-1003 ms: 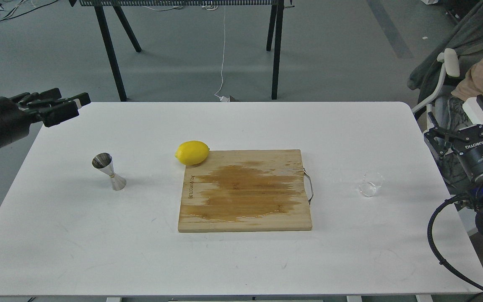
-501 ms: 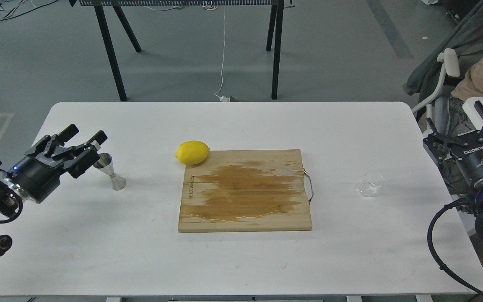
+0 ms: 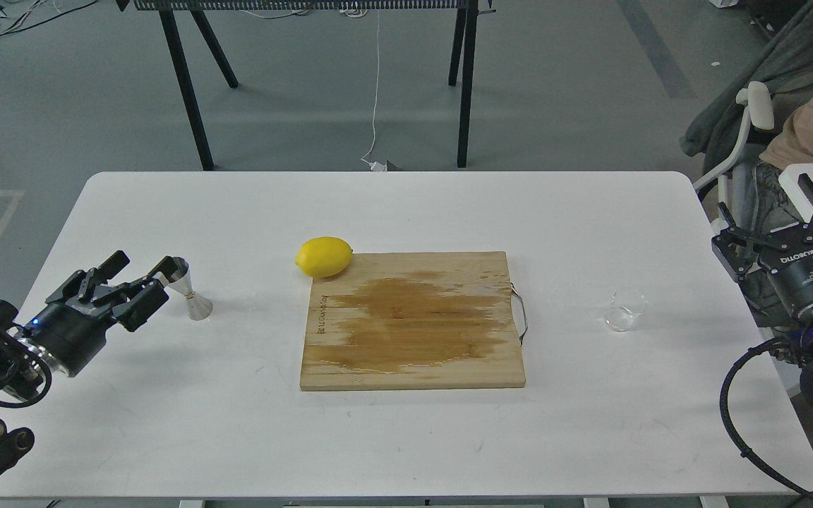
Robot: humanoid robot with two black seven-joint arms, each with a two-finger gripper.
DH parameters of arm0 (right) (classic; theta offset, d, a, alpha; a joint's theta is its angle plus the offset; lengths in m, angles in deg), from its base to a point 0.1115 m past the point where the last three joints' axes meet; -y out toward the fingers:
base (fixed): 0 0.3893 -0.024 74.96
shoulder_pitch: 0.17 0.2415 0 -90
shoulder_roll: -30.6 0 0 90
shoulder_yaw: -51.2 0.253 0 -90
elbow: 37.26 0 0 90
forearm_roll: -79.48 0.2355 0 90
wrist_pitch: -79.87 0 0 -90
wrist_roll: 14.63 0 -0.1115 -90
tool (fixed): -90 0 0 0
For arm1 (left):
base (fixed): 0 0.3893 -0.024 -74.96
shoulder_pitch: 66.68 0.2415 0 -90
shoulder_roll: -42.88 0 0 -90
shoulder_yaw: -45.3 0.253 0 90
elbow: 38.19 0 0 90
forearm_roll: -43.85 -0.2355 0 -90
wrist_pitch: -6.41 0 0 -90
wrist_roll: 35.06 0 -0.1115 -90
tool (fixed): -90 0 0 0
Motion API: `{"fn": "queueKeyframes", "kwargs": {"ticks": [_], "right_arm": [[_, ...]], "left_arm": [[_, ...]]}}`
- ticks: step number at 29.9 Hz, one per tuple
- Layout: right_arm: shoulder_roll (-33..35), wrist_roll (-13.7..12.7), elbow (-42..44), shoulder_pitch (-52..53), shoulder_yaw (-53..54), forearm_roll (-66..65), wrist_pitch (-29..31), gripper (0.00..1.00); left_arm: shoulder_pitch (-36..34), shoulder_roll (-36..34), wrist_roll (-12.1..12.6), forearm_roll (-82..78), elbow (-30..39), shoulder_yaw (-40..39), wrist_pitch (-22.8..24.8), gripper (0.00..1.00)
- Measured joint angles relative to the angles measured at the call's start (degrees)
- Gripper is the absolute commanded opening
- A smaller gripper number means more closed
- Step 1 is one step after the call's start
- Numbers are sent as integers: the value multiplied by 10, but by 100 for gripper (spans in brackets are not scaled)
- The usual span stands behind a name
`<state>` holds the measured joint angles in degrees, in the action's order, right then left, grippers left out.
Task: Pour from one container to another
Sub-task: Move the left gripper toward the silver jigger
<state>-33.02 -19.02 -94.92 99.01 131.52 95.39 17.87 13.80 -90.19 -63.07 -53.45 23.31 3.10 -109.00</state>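
The steel hourglass jigger (image 3: 190, 291) stands upright on the white table (image 3: 392, 204) at the left. My left gripper (image 3: 140, 271) is open just left of it, and its right finger hides part of the jigger's rim. The small clear glass cup (image 3: 623, 310) sits on the table to the right of the board. Beyond the table's right edge my right gripper (image 3: 770, 212) is open, well clear of the cup, with nothing in it.
A wooden cutting board (image 3: 412, 321) with a dark wet stain and a metal handle lies mid-table. A yellow lemon (image 3: 323, 257) rests at its far left corner. Black table legs stand behind, and a chair is at the far right.
My left arm swung down from the table's far left edge to the jigger and has sunk a little lower beside it. The right gripper barely shifted.
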Motion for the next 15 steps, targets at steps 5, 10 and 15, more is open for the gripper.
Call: {"fn": "queueKeyframes", "kwargs": {"ticks": [5,10,15], "right_arm": [[0,0,0,0,0,0,0,99],[0,0,-1,0,0,0,0,99],[2,0,-1,1,2,0,0,99]], "left_arm": [[8,20,0,0,-25,0,-3,99],[8,41,0,0,-59,3,-3,99],[5,60,0,0,-87,9,-3,99]]}}
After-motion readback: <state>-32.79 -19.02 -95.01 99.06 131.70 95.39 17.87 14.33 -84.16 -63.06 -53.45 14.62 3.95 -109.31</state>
